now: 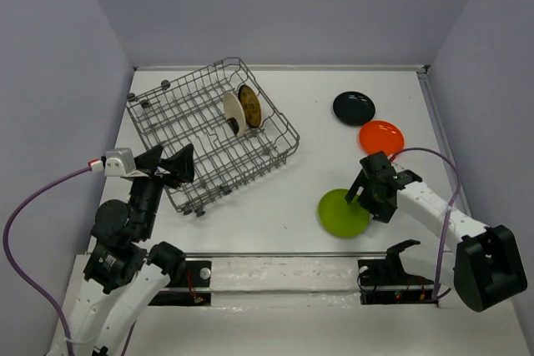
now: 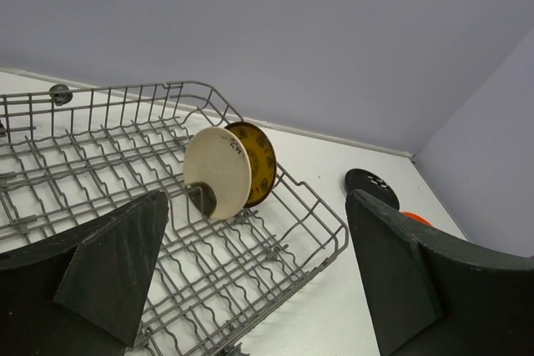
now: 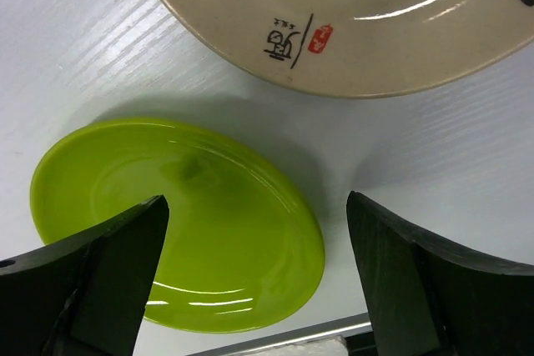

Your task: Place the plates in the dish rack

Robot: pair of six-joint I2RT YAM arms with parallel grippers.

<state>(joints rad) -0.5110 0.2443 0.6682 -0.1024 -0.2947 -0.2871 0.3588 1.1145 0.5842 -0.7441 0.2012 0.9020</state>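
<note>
surface: white table (image 1: 275, 223), matt and faintly ribbed in the right wrist view, closed in by plain pale grey walls (image 1: 284, 6).
dish rack (image 1: 179, 127): big rectangular basket of thin grey wire with upright tines and small dark round feet, set at an angle on the left half of the table.
in the rack: cream plate (image 1: 233, 112) and brown-yellow patterned plate (image 1: 249, 106), both on edge between tines near the far right corner, one just behind the other.
on the table: black plate (image 1: 354, 107) and glossy orange plate (image 1: 381, 137) lying flat at the far right, close together; lime green plate (image 1: 338, 214), smooth and shiny, flat nearer the front.
beige plate (image 3: 334, 14): glazed, with a red stamp and dark brush marks, seen only by the right wrist camera, just beyond the green one.
left gripper (image 1: 171, 166): arm folded up, reaching level toward the rack's near edge; dark wedge fingers (image 2: 117, 264) spread wide, nothing between them.
right gripper (image 1: 367, 193): pointing down above the lime green plate's right edge, jaws wide apart, gripping nothing.
</note>
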